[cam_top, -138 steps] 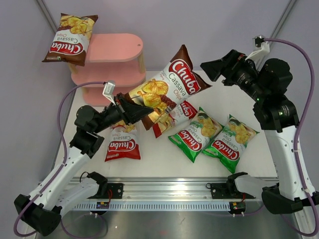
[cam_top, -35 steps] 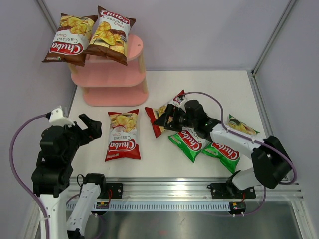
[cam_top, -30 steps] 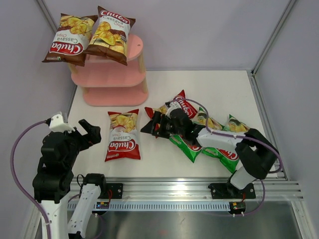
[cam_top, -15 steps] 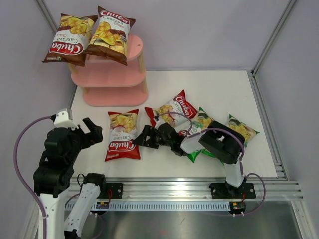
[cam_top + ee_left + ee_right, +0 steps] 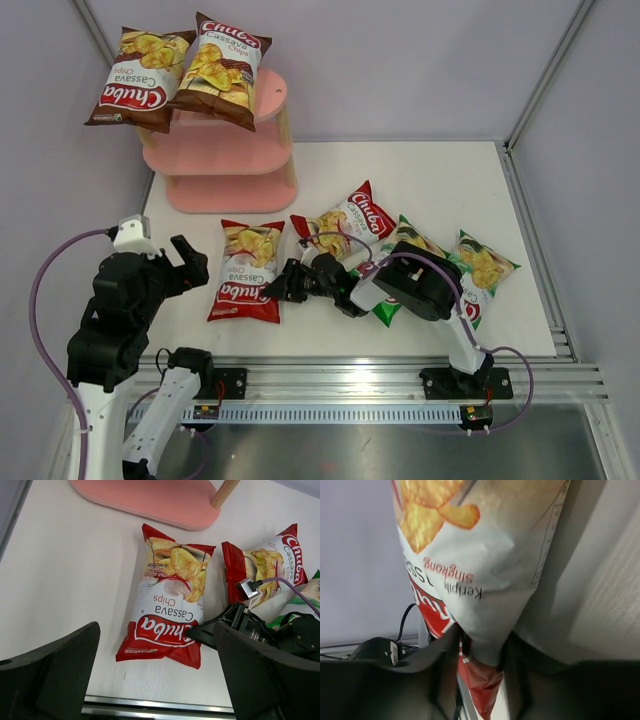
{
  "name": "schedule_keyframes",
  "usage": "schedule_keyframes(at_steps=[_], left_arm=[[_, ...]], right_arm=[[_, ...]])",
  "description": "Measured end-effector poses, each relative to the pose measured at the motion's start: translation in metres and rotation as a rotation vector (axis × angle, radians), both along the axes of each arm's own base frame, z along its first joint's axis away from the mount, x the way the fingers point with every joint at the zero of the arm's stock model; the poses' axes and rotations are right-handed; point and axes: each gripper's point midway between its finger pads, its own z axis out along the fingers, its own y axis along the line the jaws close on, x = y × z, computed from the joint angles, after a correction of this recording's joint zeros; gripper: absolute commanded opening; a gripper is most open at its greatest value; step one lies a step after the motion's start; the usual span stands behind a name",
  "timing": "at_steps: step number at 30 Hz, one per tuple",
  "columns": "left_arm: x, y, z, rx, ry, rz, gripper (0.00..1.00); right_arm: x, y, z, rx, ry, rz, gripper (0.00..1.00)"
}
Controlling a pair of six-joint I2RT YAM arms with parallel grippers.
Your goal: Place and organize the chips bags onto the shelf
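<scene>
**Pinched: glossy red-and-white bag [image 5: 246,272] in the right gripper [image 5: 284,287]**

At frame centre, the right gripper's jaws are squeezing that bag's edge. It is lying on the table, and its print is reading "Chuba Cassava Chips" and "Keripik Singkong". At lower left, the left gripper [image 5: 186,264] is hovering with jaws spread wide. At upper left, two brown Chuba bags [image 5: 218,68] are lying atop the pink three-tier shelf [image 5: 235,160].

Top view: bright, even overhead light, soft short shadows under the shelf [image 5: 230,160] boards, mild sheen on the brown bags [image 5: 215,70]. Left wrist view is sharp on the table [image 5: 65,580], but the left gripper's fingers [image 5: 55,680] are dark, soft-edged masses in the bottom corners. Right wrist view sits very close: red-white bag [image 5: 485,565] fills it, the right gripper's fingers [image 5: 442,680] near-black and blurred, grey shadow beside the bag.
</scene>
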Motion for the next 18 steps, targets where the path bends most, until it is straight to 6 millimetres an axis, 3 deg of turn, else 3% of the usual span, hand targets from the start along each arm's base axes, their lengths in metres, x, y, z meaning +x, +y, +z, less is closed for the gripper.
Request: schedule_keyframes(at_steps=[2,4,6,14,18], left_arm=[[0.0,0.0,0.0,0.001,-0.001,-0.001,0.99],[0.0,0.0,0.0,0.003,-0.001,-0.003,0.99],[0.0,0.0,0.0,0.003,-0.001,-0.006,0.99],[0.0,-0.003,0.0,0.002,-0.001,-0.025,0.99],[-0.001,-0.005,0.001,-0.004,-0.003,-0.032,0.99]], right_arm=[[0.0,0.001,0.003,0.009,-0.01,0.001,0.26],[0.001,0.001,0.006,0.015,-0.02,0.004,0.08],[0.001,0.002,0.014,0.025,-0.042,0.008,0.0],[-0.001,-0.005,0.05,0.021,-0.138,0.022,0.0],[0.001,-0.012,0.079,0.032,-0.195,0.003,0.0]])
